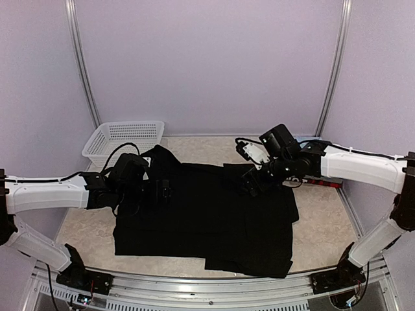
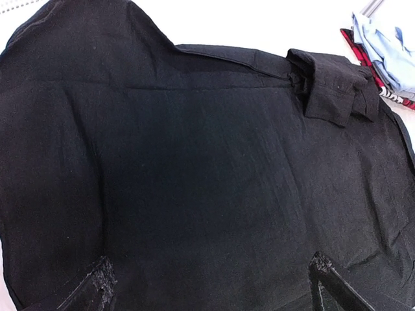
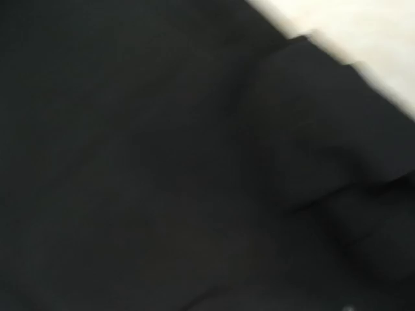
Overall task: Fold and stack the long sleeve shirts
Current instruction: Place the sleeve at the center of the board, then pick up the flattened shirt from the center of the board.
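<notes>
Left claw [image 2: 211, 280] stands open, frayed fingertips [image 2: 97, 288] above the large matte black shirt [image 1: 207, 220] spread on middle of the beige bench [image 1: 81, 227]; right claw [image 1: 250, 185] merges with dark cloth, its state I cannot tell

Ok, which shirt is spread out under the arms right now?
The black shirt, spread flat; the light blue shirt and red-and-black shirt lie folded beside it.

You have pale lilac walls [image 1: 207, 58] at the back and both sides, with slim metal poles [image 1: 81, 65] standing in the rear corners. The desk [image 1: 324, 240] is beige and marbled, evenly lit, with an aluminium rail [image 1: 214, 299] along its near edge.
</notes>
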Motion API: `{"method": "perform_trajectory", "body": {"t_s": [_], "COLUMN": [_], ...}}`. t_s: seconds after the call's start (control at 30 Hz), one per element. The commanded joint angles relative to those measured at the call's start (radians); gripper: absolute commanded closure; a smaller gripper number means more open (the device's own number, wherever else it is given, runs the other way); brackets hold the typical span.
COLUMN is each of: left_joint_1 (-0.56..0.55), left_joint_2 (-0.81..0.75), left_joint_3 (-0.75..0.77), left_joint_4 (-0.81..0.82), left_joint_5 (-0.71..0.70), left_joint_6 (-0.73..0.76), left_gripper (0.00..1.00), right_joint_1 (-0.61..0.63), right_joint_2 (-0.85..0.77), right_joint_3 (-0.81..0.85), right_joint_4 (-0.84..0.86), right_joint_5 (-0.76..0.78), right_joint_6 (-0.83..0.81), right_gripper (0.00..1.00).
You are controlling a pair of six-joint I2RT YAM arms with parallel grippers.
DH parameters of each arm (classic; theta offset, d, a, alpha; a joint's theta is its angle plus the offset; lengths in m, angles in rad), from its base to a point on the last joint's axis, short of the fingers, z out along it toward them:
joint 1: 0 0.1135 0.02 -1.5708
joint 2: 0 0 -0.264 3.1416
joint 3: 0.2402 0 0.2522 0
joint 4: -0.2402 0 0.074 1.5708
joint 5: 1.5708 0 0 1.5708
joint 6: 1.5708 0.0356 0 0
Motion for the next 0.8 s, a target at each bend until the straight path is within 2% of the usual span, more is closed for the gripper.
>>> {"method": "perform_trajectory", "body": {"t_s": [0.0, 0.2, 0.37, 0.53, 0.77], "left_joint_1": [0.014, 0.027, 0.033, 0.034, 0.034], "left_joint_2": [-0.021, -0.009, -0.009, -0.018, -0.034], "left_joint_3": [-0.005, -0.002, -0.003, -0.006, -0.014], "left_joint_4": [0.008, 0.003, -0.007, -0.015, -0.018], "left_joint_5": [0.016, 0.022, 0.029, 0.038, 0.044], "left_joint_6": [0.013, -0.003, -0.029, -0.042, -0.05], "left_gripper": [0.01, 0.01, 0.01, 0.01, 0.01], "right_joint_1": [0.173, 0.45, 0.595, 0.653, 0.67], "right_joint_2": [-0.098, -0.17, -0.153, -0.09, -0.037], "right_joint_3": [-0.131, -0.256, -0.315, -0.347, -0.374], "right_joint_4": [-0.06, -0.102, -0.123, -0.162, -0.197], "right_joint_5": [-0.045, 0.011, 0.031, 0.067, 0.083], "right_joint_6": [0.129, 0.252, 0.342, 0.392, 0.405], "right_gripper": [0.15, 0.18, 0.18, 0.18, 0.26]}}
